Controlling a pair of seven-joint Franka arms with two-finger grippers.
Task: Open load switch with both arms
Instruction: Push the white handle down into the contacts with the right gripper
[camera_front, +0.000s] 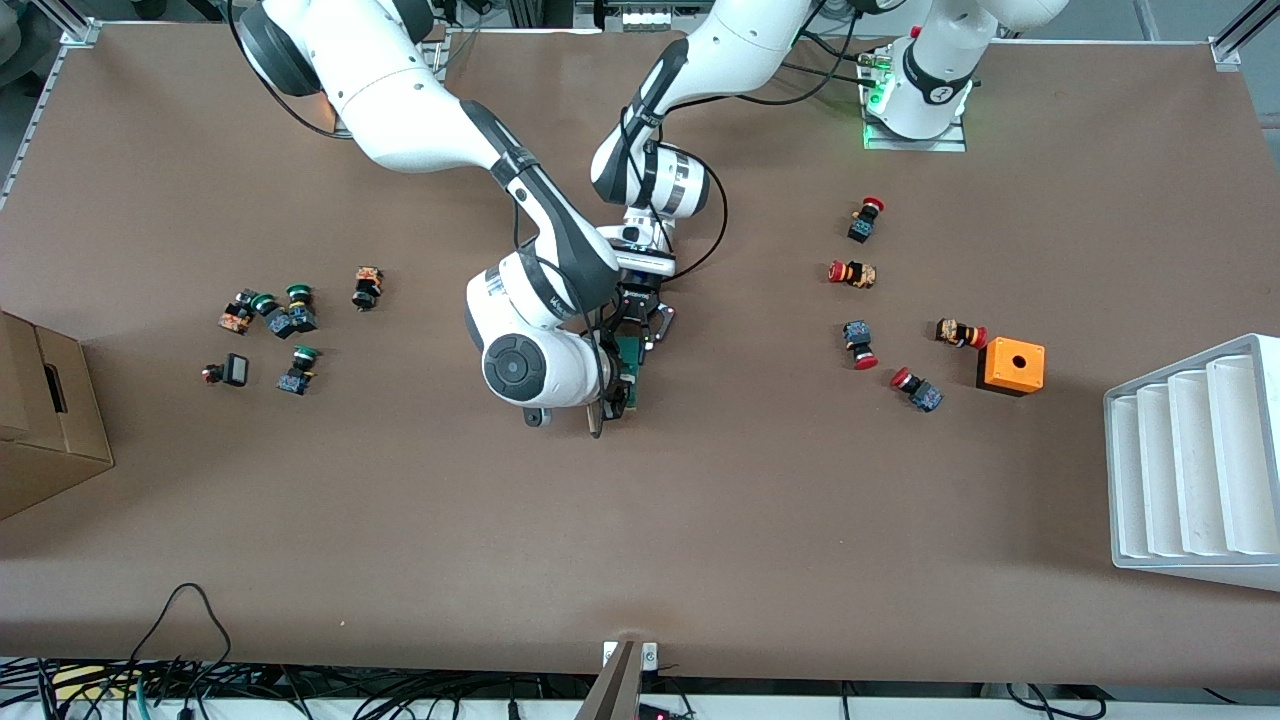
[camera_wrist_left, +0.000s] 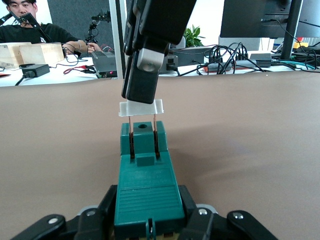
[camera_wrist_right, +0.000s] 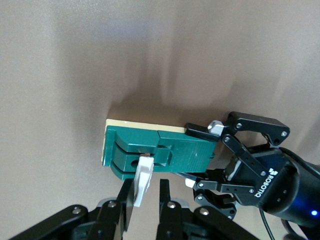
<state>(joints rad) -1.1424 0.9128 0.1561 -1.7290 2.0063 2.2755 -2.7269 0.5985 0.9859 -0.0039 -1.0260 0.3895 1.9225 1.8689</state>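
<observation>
table (camera_front: 700, 520): brown | on it: push buttons (camera_front: 270, 315), orange box (camera_front: 1012, 366), white tray (camera_front: 1195, 460), cardboard box (camera_front: 45, 420)

An orange box (camera_front: 1011, 366) with a hole sits toward the left arm's end, red-capped push buttons (camera_front: 852, 273) scattered beside it, near a white ribbed tray (camera_front: 1195, 462). Green-capped buttons (camera_front: 298, 297) cluster toward the right arm's end, near a cardboard box (camera_front: 45, 412).

White jointed arms (camera_front: 420, 110), blk bands, blk cables, blk claws (camera_wrist_right: 240, 165)
</observation>
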